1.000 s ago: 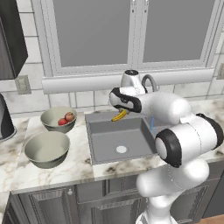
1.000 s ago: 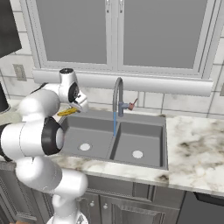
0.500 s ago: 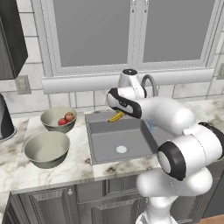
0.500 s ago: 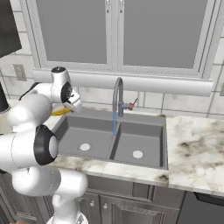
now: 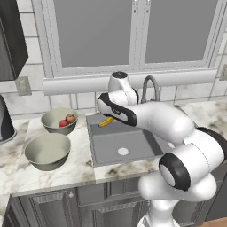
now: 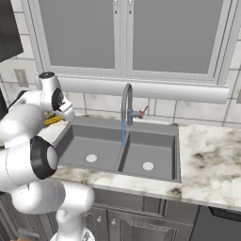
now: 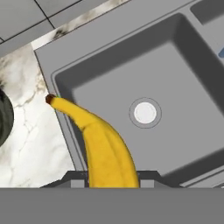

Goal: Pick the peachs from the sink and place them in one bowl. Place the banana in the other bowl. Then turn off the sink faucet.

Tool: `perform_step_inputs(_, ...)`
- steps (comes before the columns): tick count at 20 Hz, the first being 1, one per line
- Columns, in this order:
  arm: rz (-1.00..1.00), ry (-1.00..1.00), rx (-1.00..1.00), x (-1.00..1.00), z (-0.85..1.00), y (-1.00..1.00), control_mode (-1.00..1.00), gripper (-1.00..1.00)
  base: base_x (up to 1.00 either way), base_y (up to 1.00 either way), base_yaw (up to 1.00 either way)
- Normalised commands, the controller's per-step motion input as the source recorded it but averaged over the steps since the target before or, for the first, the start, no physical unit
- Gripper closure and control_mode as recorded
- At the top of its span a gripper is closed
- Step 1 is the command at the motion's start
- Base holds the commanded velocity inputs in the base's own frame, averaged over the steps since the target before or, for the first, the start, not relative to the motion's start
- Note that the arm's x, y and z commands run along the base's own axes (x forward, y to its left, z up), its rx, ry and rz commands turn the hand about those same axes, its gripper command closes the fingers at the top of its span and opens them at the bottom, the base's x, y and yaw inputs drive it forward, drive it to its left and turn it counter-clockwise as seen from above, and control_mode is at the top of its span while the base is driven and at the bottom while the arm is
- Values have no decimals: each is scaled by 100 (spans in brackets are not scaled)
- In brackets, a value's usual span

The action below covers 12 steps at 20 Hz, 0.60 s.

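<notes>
A: Where are we holding, and what?

B: Our gripper (image 5: 111, 119) is clamped narrowly on the banana (image 5: 106, 121), carrying it in the air above the left rear corner of the sink (image 5: 133, 153). In the hand view the banana (image 7: 103, 146) rises from between our fingertips, its long axis pointing up and to the left, with the dark tip reaching just past the sink's edge over the marble desk (image 7: 26, 144).

A: Which way does the target lie?

B: To our left. The empty, wider-looking bowl (image 5: 47, 151) sits on the desk at the front, well apart from the gripper. The bowl behind it (image 5: 59, 120) already holds the two peaches (image 5: 67, 120). We judge the coming move to be a sweep left and toward the front.

A: What does one view give that another lacks?

B: The left base view shows both bowls. The right base view shows the faucet (image 6: 127, 106) with a blue stream running into the sink, so the water is on. There the banana (image 6: 52, 120) is a yellow sliver beside the arm.
</notes>
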Motion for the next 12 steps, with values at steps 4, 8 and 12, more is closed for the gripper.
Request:
perform_step_inputs(4, 0, 0, 0, -16, 1, 65, -100, 100, 0, 0, 0)
perform_step_inputs(8, 0, 0, 0, -16, 0, 67, -100, 100, 0, 0, 0)
perform_step_inputs(12, 0, 0, 0, -16, 0, 69, -100, 100, 0, 0, 0)
